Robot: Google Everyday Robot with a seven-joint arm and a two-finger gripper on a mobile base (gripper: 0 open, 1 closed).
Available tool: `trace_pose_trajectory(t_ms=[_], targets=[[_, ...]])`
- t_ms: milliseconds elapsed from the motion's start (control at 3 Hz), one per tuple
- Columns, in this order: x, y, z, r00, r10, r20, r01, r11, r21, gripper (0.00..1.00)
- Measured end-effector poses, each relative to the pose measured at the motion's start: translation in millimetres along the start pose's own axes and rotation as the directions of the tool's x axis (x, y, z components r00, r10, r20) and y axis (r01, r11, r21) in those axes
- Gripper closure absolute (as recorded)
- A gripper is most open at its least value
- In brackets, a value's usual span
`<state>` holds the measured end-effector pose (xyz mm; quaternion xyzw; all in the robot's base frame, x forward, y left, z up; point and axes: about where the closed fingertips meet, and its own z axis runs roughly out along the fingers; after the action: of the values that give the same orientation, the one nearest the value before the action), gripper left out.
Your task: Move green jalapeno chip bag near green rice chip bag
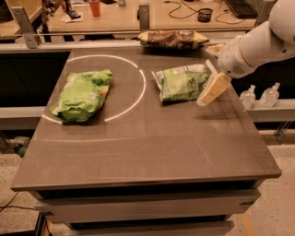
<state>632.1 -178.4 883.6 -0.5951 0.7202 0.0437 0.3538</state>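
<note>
You are at the approach step: the gripper (208, 94) hangs just beside the right edge of the green jalapeno chip bag (180, 83) (wide open). The green rice chip bag (82, 94) lies well apart to that bag's left. Next, I judge, you need a secure hold on its right end, then a carry leftward.

Robotics lab/office, not a home: dark test counter (152, 147) w/ a white arc (140, 92) marked on it. Work desks (124, 20) at 12 o'clock w/ cables (180, 6), keyboard (240, 6) & orange cup (95, 7). Small bottles (248, 97) at 3 o'clock. Robot arm (251, 48) w/ its tool (211, 91) over counter's 2 o'clock side.
</note>
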Motion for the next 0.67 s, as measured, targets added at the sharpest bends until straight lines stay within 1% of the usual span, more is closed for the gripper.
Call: trace_pose_trajectory(t_ms=[333, 667], targets=[[6, -11, 18, 0.999, 0.036, -0.006, -0.036, 0.9991, -0.02, 0.0], [9, -15, 37, 0.998, 0.056, -0.008, -0.056, 0.9961, -0.068, 0.18]])
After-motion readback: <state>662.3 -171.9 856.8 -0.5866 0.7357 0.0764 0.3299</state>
